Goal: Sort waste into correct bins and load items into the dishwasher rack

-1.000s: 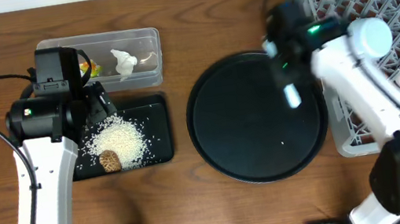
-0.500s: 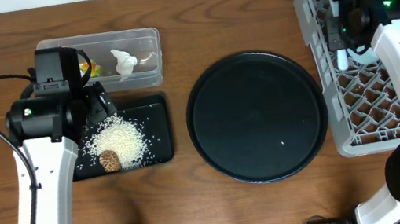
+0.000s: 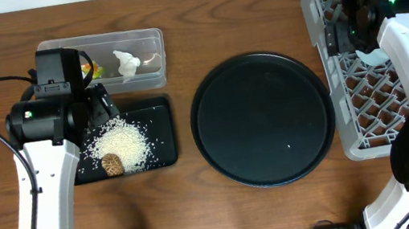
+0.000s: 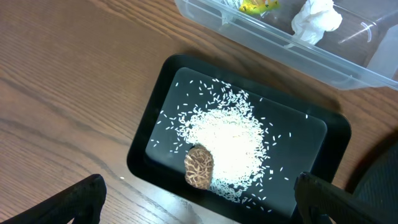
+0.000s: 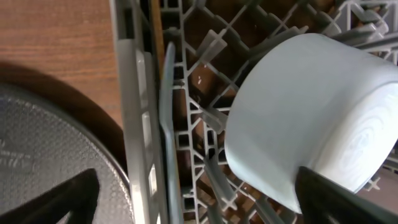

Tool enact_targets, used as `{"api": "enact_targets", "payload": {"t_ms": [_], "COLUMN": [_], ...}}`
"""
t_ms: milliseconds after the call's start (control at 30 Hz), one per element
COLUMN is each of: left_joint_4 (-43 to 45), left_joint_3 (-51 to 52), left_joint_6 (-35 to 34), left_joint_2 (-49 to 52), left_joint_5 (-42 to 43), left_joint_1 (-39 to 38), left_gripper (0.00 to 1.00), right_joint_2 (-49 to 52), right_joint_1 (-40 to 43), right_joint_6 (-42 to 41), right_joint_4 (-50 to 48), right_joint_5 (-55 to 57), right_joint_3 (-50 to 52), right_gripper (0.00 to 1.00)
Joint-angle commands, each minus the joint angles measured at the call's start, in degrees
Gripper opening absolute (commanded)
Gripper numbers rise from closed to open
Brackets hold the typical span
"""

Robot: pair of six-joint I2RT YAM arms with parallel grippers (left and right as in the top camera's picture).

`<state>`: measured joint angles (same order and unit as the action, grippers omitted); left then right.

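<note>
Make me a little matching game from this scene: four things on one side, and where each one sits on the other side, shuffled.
Things
1. rice grains
2. white tissue
3. pale bowl
4. round black tray

Places
A. in the grey rack
B. on the wooden table, left of the rack
C. in the clear tub
D. in the shallow black rectangular tray

Pairs: 1-D, 2-C, 3-A, 4-B
</note>
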<state>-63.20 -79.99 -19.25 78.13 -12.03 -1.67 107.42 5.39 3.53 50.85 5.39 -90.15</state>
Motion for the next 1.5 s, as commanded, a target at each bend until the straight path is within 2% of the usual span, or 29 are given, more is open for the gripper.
{"api": "enact_targets", "payload": {"t_ms": [0, 267, 600, 767, 867, 967, 1100, 1267, 1467], "left_joint_4": [-0.2, -0.2, -0.2, -0.2, -0.2, -0.2, -0.2, -0.2, -0.2], "left_joint_3": [-0.1, -0.1, -0.1, -0.1, -0.1, -0.1, -0.1, -0.1, -0.1], "left_joint_6": [0.8, 0.8, 0.8, 0.8, 0.8, 0.8, 0.8, 0.8, 0.8], "left_joint_2": [0.2, 0.2, 0.2, 0.2, 0.2, 0.2, 0.2, 0.2, 0.2], "left_joint_5": [-0.7, -0.7, -0.7, -0.7, -0.7, -0.7, -0.7, -0.7, -0.7], "left_joint_1": [0.0, 0.0, 0.0, 0.0, 0.0, 0.0, 0.0, 0.0, 0.0], "left_gripper": [0.98, 0.98, 0.98, 0.98, 0.98, 0.98, 0.98, 0.98, 0.98], "right_joint_2": [-0.7, -7.7, -23.7, -33.4, -41.4, -49.8, -58.1, -63.6, -64.1], "right_joint_1": [0.5, 0.5, 0.4, -0.9, -1.8, -2.1, -2.1, -2.1, -2.0], "right_joint_6": [-0.5, -6.6, -15.5, -19.8, -22.1, -24.5, -29.1, -33.7, -33.7], "right_joint_4": [1.6, 12.9, 26.5, 27.3, 24.2, 20.0, 18.7, 19.6, 19.7], "right_joint_5": [-2.8, -5.2, -5.2, -5.2, -5.2, -5.3, -6.6, -8.9, -8.8], "right_joint_3": [-2.8, -11.3, -9.9, 0.0, 10.9, 22.4, 32.8, 39.3, 41.6], "right_gripper": [0.99, 0.99, 0.97, 0.97, 0.96, 0.99, 0.99, 0.99, 0.99]}}
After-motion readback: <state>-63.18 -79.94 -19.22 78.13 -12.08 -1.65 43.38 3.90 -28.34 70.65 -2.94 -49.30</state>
